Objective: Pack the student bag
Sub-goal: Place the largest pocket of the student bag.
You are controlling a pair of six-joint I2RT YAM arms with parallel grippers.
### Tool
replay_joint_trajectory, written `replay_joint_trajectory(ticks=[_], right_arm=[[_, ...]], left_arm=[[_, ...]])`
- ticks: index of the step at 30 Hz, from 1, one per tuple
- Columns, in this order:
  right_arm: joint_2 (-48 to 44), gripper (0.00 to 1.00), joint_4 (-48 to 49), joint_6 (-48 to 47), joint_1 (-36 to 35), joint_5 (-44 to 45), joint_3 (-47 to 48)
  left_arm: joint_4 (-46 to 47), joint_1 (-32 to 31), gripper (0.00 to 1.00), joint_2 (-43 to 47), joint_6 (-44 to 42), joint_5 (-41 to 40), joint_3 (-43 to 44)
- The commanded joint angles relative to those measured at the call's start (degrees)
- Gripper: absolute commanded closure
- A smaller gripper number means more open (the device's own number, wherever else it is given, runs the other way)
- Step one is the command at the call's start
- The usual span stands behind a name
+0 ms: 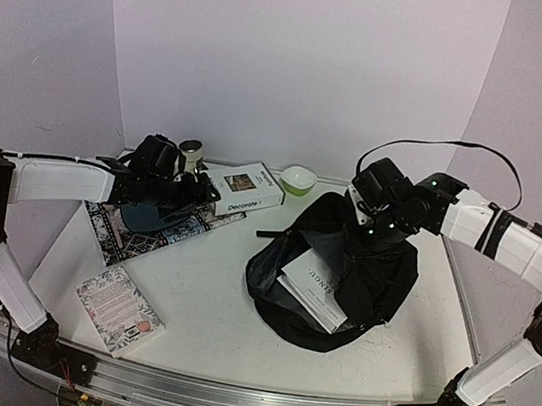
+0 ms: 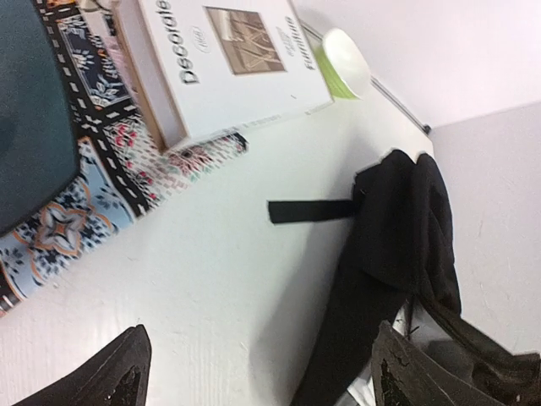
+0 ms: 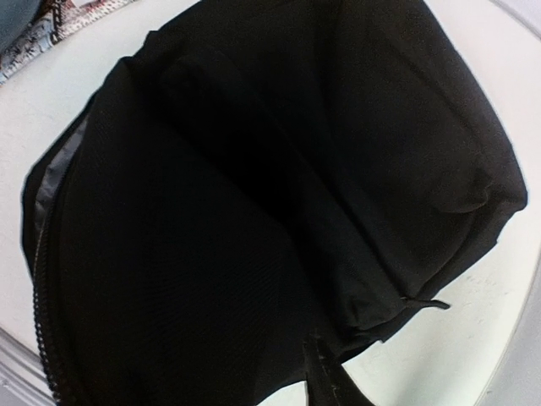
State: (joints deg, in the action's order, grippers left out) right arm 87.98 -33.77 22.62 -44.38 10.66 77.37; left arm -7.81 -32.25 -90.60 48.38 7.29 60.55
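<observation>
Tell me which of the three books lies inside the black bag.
The white book with grey lettering, in the open student bag. The Decorate book and the pink book lie outside it, to its left.

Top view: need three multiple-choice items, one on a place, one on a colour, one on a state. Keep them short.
1. The pink book lies:
A) at the far right of the table
B) at the near left of the table
C) leaning on the back wall

2. The small bowl is:
A) green
B) red
C) blue

3. The bag is:
A) zipped shut
B) hanging off the table edge
C) open, with a white book in it

Answers:
1 B, it sits close to the near edge on the left side.
2 A, its rim and wall are pale green.
3 C, the mouth gapes and the book's cover shows inside.
</observation>
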Motion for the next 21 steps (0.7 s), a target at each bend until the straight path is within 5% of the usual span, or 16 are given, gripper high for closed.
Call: replay_joint_trajectory(ticks=[1,12,21], right_arm=[[-3.33,0.58,1.71,1.58,0.26,-5.11,-2.44],[-10.93,0.28,12.05,4.75,0.26,-8.37,-8.40],[-15.88,0.18,14.93,5.96,0.26,-5.38,-11.40]], left_arm=[[2.70,3.98,0.08,-5.38,0.64,5.15,5.20],[7.50,8.78,0.07,-19.96,6.30,9.99,13.58],[10.38,9.04,0.08,-27.30,9.15,10.49,19.04]])
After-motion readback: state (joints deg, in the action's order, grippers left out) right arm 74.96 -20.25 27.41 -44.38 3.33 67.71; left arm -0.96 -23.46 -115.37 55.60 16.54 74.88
